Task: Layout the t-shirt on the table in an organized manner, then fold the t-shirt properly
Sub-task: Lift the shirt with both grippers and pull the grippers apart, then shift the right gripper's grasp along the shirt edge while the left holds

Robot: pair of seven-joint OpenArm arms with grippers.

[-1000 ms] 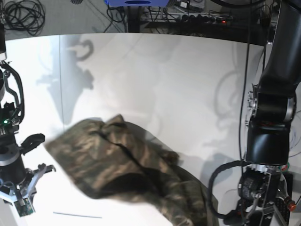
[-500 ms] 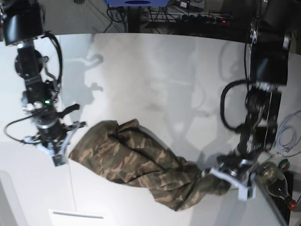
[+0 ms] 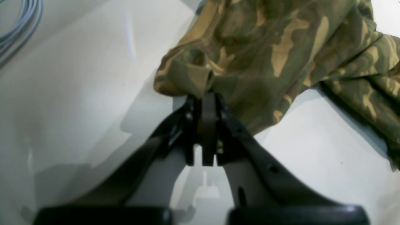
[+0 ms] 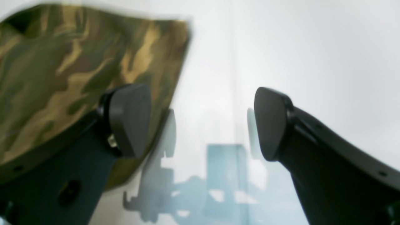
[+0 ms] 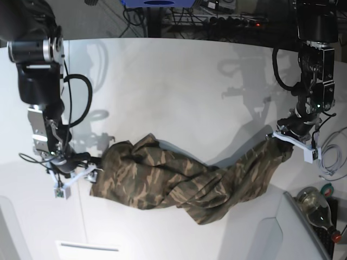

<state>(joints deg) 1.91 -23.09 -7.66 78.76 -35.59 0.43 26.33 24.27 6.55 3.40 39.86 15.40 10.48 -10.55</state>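
1. Camouflage-print soft fabric t-shirt (image 5: 179, 181) in olive, brown and tan: lies as a long twisted rope across the near part of the table, bunched and creased, one end raised off the surface toward the left arm. No sleeve, hem or collar line can be told from the base view.

2. Black right gripper (image 5: 76, 172), on the base view's left: sits low at the shirt's end. Its wrist view shows the two dark pads (image 4: 128, 118) standing wide apart with bare table between them; cloth lies behind one finger only, blurred. Nothing is clamped.

3. Black left gripper (image 3: 203, 103), on the base view's right: jaws pressed together on a rolled fold of the shirt's edge, holding that end up above the tabletop. Fabric hangs away from the pinch in loose drapes.

4. White smooth table (image 5: 179, 92) with a curved far edge: far larger than the shirt, bare across its middle and far part; arm shadows fall on it.

5. Grey coiled cable (image 5: 331, 160): lies beside the left gripper, off the shirt.

6. Progress, judged: early in the layout stage. The garment is stretched lengthways but not spread flat; opening it out, smoothing it and every fold remain to be done.
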